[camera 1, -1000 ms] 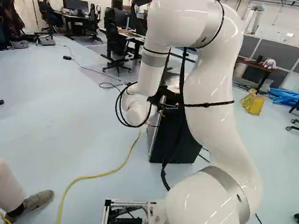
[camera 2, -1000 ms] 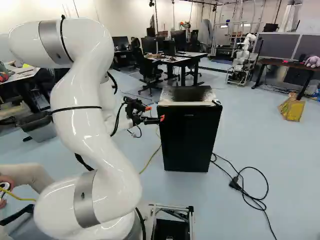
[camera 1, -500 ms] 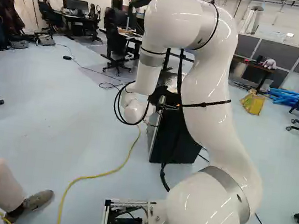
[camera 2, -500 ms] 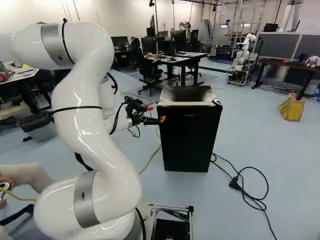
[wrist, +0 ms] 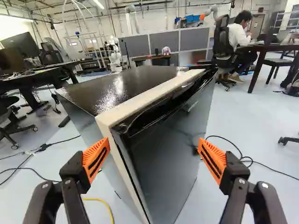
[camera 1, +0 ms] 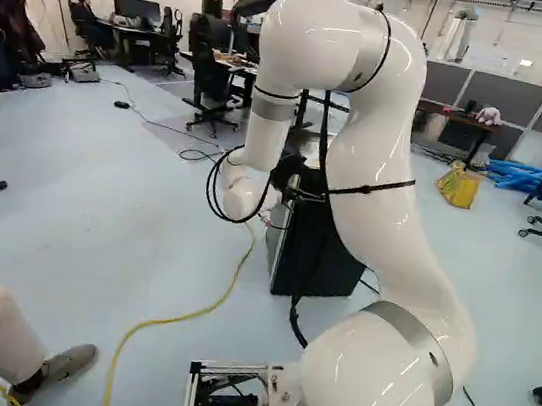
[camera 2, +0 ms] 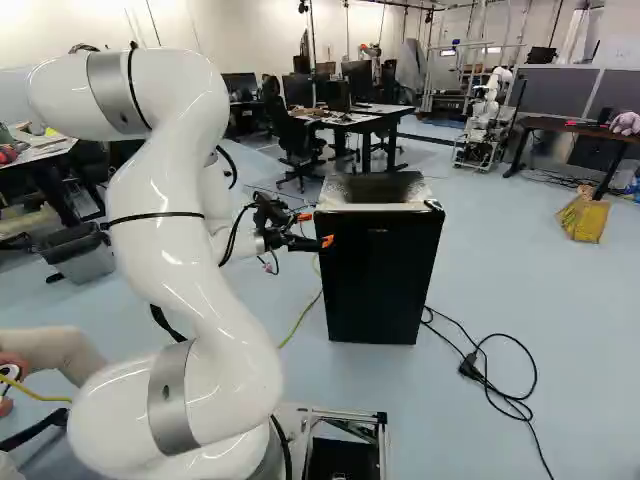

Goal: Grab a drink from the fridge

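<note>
"Black fridge (camera 2: 380, 280), where's it standing?"
"On the floor (camera 2: 560, 340), just ahead of the gripper (camera 2: 316, 229)."
"And the fingers (wrist: 73, 169)?"
"Spread wide, orange pads (wrist: 96, 159) facing each other across an open gap."

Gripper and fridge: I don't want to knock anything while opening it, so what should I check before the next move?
1. Gripper open and empty: ok.
2. Door edge lined up between the pads: ok in the wrist view; depth cannot tell.
3. Pads off the fridge: cannot tell; no view settles contact.
4. Door open for reaching in: not ok, it looks shut.
5. Drink in sight: not ok, none shows.
6. Black cord clear of the door's swing: cannot tell; it lies on the floor beside the fridge.
</note>
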You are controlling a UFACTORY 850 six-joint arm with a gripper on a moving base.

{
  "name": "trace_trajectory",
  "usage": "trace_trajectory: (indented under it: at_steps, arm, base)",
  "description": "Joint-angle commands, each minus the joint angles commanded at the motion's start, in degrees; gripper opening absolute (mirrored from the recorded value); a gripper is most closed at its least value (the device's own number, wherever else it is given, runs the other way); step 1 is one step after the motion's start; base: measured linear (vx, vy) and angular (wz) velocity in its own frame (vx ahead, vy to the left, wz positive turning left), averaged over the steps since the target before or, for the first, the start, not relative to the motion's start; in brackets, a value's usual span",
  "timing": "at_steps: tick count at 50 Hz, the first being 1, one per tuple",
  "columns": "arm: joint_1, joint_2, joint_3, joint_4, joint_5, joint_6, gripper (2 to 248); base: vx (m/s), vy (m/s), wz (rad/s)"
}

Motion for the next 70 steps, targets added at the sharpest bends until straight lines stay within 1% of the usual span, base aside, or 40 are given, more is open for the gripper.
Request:
trace_trajectory:
  at_steps: [26,70]
  arm:
    - [-0.2,-1.2,-2.3,0.3,0.0,0.0,247]
    - [-0.2,-1.3,-2.3,4.2,0.0,0.0,247]
  base:
    - [0.0,0.0,0.0]
    - [0.0,0.0,0.0]
